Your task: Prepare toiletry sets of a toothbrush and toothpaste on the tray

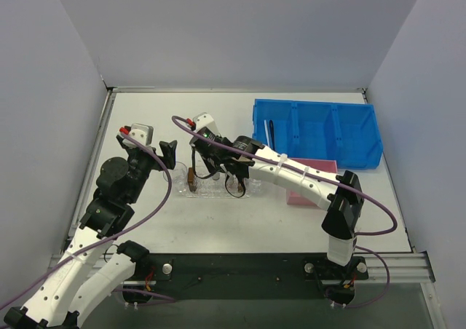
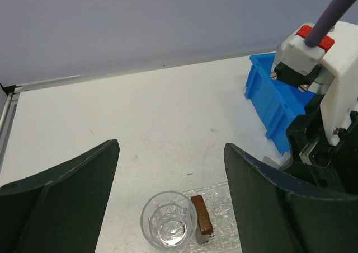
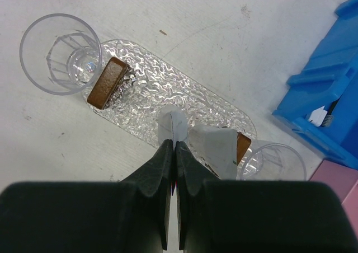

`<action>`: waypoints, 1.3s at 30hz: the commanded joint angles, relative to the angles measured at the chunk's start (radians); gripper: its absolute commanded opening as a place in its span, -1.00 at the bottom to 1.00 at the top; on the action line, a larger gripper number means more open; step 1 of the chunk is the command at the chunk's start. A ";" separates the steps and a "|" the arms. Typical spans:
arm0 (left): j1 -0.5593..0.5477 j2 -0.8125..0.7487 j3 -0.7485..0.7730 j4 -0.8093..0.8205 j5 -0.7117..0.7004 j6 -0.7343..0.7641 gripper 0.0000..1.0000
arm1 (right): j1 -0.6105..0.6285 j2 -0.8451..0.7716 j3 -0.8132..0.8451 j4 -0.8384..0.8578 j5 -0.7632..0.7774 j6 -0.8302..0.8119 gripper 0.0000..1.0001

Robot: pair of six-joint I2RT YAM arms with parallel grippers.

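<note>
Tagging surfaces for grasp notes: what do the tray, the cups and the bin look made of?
Tray: clear plastic by the look, glossy, with a rippled texture; the table shows through it.
Cups: clear with faceted walls; plastic or glass, cannot tell.
Bin: opaque blue moulded plastic, smooth, with a slight sheen.

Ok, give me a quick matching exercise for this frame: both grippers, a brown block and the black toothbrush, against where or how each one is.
Things:
1. left gripper
2. right gripper
3. brown block
4. black toothbrush

Places and states:
A. in the blue bin
B. wide open
C. shut
D. on the tray, next to a clear cup

Pairs: 1-B, 2-C, 3-D, 4-A.
</note>
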State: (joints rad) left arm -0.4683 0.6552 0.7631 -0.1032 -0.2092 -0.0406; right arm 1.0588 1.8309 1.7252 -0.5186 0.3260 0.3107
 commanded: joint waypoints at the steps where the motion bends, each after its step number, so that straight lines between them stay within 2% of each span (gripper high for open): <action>1: 0.007 0.000 0.004 0.016 -0.002 -0.001 0.72 | -0.008 0.013 -0.012 0.026 0.010 0.007 -1.00; 19: 0.005 0.004 0.005 0.016 0.002 -0.001 0.72 | -0.008 -0.016 -0.033 0.015 0.005 0.021 -1.00; 39: 0.007 -0.002 0.004 0.016 0.002 -0.002 0.72 | -0.014 0.033 -0.038 0.026 0.018 0.037 -1.00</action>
State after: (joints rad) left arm -0.4683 0.6621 0.7631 -0.1032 -0.2092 -0.0406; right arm 1.0531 1.8580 1.6901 -0.4969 0.3096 0.3317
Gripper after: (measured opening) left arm 0.862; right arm 0.005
